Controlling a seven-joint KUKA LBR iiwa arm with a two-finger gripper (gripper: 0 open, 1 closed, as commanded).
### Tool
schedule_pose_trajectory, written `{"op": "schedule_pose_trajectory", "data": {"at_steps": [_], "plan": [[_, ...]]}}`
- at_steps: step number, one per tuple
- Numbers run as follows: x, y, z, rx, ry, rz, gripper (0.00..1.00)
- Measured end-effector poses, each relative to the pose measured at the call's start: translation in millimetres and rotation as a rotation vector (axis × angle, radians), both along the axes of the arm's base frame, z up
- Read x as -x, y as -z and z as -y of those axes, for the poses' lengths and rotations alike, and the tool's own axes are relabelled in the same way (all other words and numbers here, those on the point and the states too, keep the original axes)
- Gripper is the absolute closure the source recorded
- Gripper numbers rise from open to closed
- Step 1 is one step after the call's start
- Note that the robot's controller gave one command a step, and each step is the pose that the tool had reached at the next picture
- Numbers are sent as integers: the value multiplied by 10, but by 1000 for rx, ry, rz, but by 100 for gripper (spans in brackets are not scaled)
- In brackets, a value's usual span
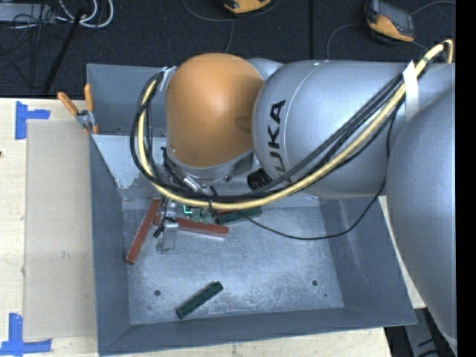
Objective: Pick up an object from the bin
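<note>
Arm (335, 132) comes in from the right, its thick silver link lying across the top half of the bin (245, 274). The wrist is bent straight down under the orange cover (212, 110). Black and yellow cables (141, 140) loop round the cover's left side and run back over the link. The gripper (166, 235) sits low, directly below the cover, at or just above the bin floor near the back left corner. Only a small grey metal part of it pokes out, with a green-lit spot just right of it. Cover and cables hide the rest, so I cannot tell how far open it is or whether it has hold of anything. A long brown stick (141, 233) lies just left of the gripper, slanting down-left, with its upper end close beside the gripper. Contact unclear. A reddish-brown strip (204, 229) lies just right of the gripper, nearly level. Its left end runs in behind the gripper and the cables partly cover it, so full length and touching can't be made out. A dark green bar (199, 300) lies flat, well apart from the gripper, below and a bit right of it, fully in view. Whatever lies on the bin floor up and right of the gripper is hidden under the arm.
</note>
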State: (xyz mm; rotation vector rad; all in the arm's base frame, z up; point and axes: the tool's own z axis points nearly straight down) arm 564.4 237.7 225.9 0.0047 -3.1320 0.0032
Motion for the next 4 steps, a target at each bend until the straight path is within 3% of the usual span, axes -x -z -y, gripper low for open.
{"op": "schedule_pose_trajectory", "data": {"at_steps": [1, 2, 3, 4], "plan": [[-256, 1603, -89, -2, -283, 2, 0], [-340, 1248, -51, -6, -552, 14, 0], [-320, 1259, -91, -7, -755, 11, 0], [-445, 1561, -75, -5, -930, 7, 0]]}}
